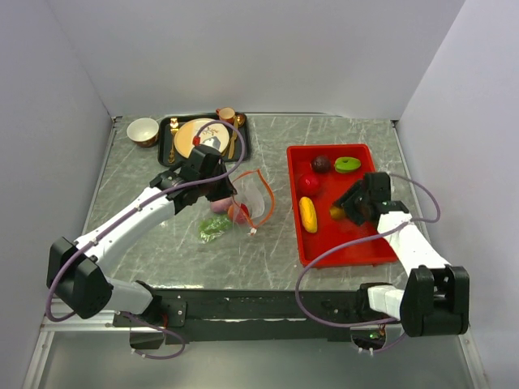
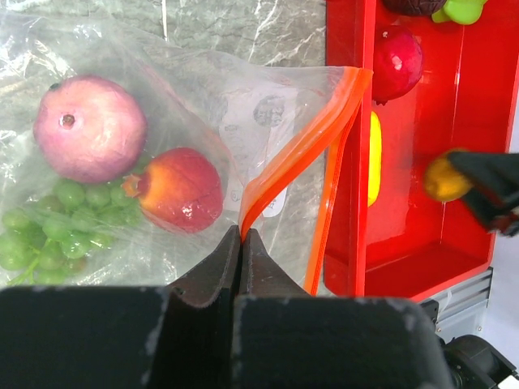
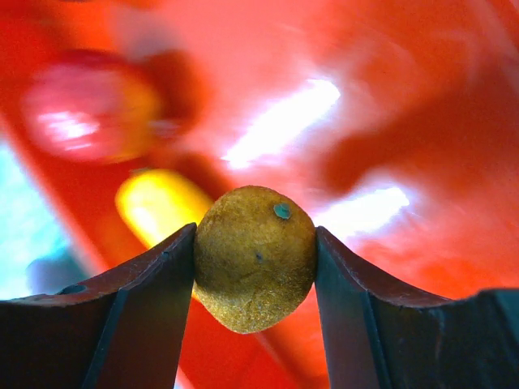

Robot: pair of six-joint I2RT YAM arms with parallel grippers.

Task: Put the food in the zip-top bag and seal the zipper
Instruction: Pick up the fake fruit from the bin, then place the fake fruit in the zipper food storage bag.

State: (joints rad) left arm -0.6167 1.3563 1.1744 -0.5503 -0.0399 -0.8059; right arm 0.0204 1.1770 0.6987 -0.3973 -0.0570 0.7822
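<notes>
Fingers of the right pincer are pressing from both sides on a brownish-orange toy fruit, holding it over the red tray. In that tray a yellow oblong piece is lying just beside the pincer, a red round fruit is sitting beyond that, and a dark purple piece and a green piece are resting side by side at the far end. Left of the tray, the left pincer, pressed together, is pinching the orange-red zipper of the clear zip-top bag, which is lying on the marbled tabletop with its mouth gaping toward the tray. Inside the bag a pink-purple pomegranate, a red peach-like fruit and a green grape bunch are lying together.
</notes>
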